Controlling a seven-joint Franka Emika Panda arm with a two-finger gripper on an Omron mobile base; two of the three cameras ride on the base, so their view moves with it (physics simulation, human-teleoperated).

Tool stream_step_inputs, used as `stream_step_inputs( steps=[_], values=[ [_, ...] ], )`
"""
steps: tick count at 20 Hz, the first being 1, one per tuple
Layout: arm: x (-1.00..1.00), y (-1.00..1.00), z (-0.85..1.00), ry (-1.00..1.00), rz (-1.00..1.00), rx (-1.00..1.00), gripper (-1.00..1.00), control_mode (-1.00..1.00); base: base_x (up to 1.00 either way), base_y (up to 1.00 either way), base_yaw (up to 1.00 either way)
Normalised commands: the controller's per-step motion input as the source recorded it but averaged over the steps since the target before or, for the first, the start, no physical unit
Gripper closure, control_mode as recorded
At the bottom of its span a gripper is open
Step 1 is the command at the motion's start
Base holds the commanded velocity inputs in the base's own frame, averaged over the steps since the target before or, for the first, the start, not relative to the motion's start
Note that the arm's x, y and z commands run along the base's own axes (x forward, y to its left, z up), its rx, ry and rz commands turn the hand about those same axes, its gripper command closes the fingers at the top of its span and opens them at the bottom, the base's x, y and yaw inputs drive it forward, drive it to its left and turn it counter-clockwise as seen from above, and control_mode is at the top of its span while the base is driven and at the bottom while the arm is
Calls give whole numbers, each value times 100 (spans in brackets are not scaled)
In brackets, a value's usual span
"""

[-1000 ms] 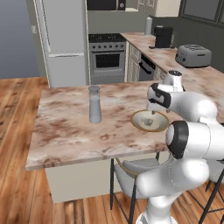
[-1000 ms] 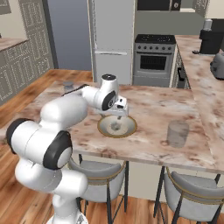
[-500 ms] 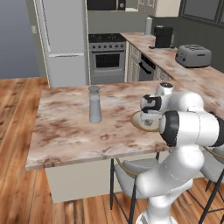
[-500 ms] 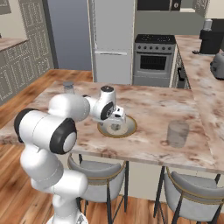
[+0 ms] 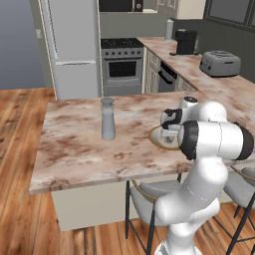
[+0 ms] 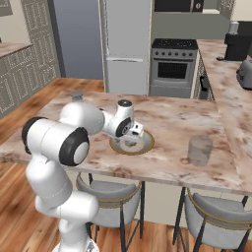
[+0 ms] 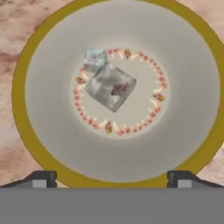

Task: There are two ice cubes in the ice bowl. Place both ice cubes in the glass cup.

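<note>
No readable text, label, brand or number anywhere — the ice bowl carries only a ring of small red-orange marks, no letters.

A: What has been changed over the last second?

B: The gripper has been lowered from above the ice bowl to just over its inside, and the arm has been folded lower toward the counter.

A: And the jaws?

B: No change is seen; they have been kept spread wide.
</note>
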Motion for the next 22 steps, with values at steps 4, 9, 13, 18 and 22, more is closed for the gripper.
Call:
stream_step_inputs(
  steps=[4, 9, 13, 18, 22],
  values=[
    [38, -3, -8, 0, -15, 11, -100, -100, 0, 0, 0],
    [46, 0, -16, 0, -4, 0, -100, -100, 0, 0, 0],
    [30, 0, -37, 4, -1, 0, -100, -100, 0, 0, 0],
    [10, 0, -56, 11, 0, 0, -100, -100, 0, 0, 0],
    [21, 0, -29, 3, 0, 0, -100, -100, 0, 0, 0]
  ],
)
